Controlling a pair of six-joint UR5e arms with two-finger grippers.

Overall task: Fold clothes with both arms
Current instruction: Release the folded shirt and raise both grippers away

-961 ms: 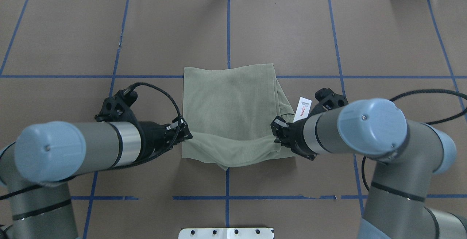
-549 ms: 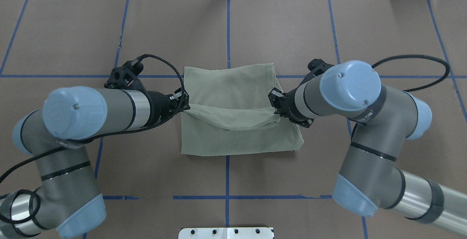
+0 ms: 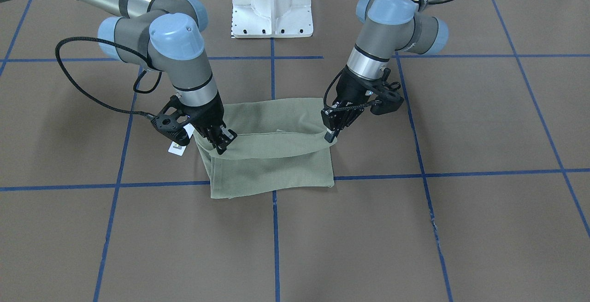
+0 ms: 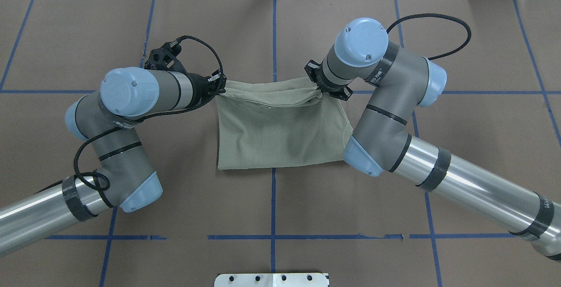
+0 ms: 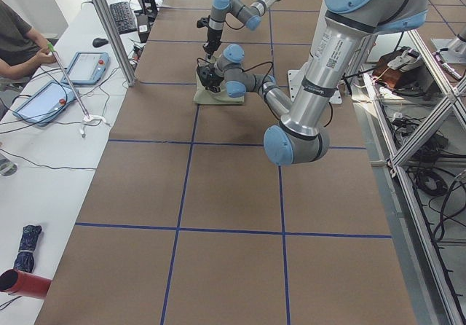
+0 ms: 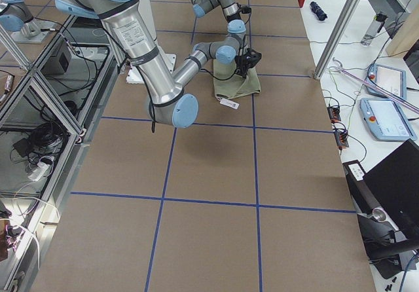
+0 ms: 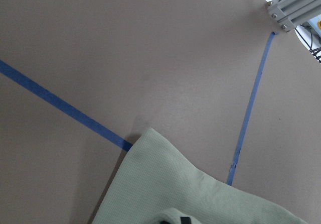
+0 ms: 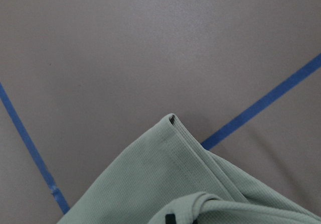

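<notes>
Overhead exterior view gives the clearest read: the olive shirt (image 4: 280, 138) lies in the middle of the brown table (image 4: 394, 37), and its near half is doubled over towards the far side. The left gripper (image 4: 218, 86) is clamped on one end of the raised edge and the right gripper (image 4: 319, 89) on the other. The cloth hangs between them in a shallow sag.

From across the table, that held edge hovers a little above the lower layer. A strip of the lower layer shows beyond it, reaching the blue tape line (image 3: 415, 173). Each wrist camera looks down on a far corner of the lower layer lying flat on the table, ahead of the fingers. The white hang tag (image 3: 177, 147) pokes out beside the right gripper.

To my eye this is the middle of a half-fold, with the carry nearly done and the edge not yet laid down. The next move calls for both arms to come forward a touch and lower together, so that the held edge lands square on the far edge beneath. Then both should let go at once and lift clear without dragging the knit. If one side drops early, the top layer will likely skew. The sag in the middle may leave a wrinkle.
</notes>
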